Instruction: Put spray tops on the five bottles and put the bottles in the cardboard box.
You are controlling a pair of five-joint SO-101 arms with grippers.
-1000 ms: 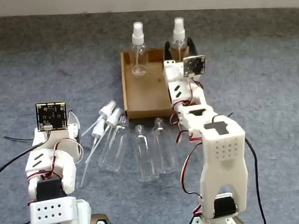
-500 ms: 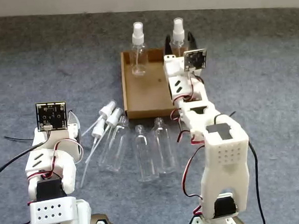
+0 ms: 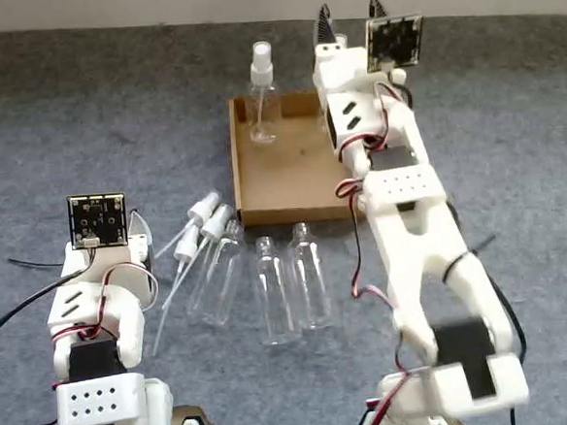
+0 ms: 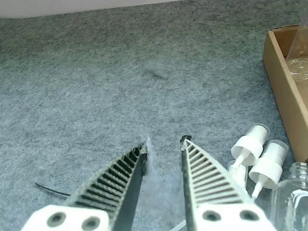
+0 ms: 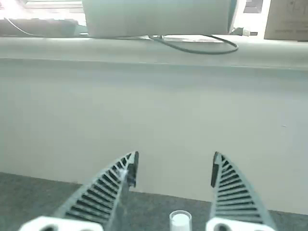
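A cardboard box (image 3: 292, 188) lies at the middle back of the carpet. One bottle with a spray top (image 3: 262, 92) stands in its far left corner. My right gripper (image 3: 348, 7) is raised over the box's far right corner and is open. In the right wrist view, my right gripper (image 5: 175, 156) has the white cap of a second bottle (image 5: 180, 219) low between its fingers. Three uncapped bottles (image 3: 274, 291) lie in front of the box, with loose spray tops (image 3: 206, 218) to their left. My left gripper (image 4: 163, 144) is open over bare carpet near the spray tops (image 4: 250, 142).
Grey carpet (image 3: 82, 120) covers the table, and a pale wall (image 5: 154, 110) runs behind it. The box wall (image 4: 284, 82) and one lying bottle (image 4: 293, 192) sit at the edge of the left wrist view. Thin black cables (image 3: 24, 262) trail beside the left arm's base.
The right arm has risen and stretched toward the far side. Its open gripper went from around the right-hand capped bottle to above it. The left arm has not moved.
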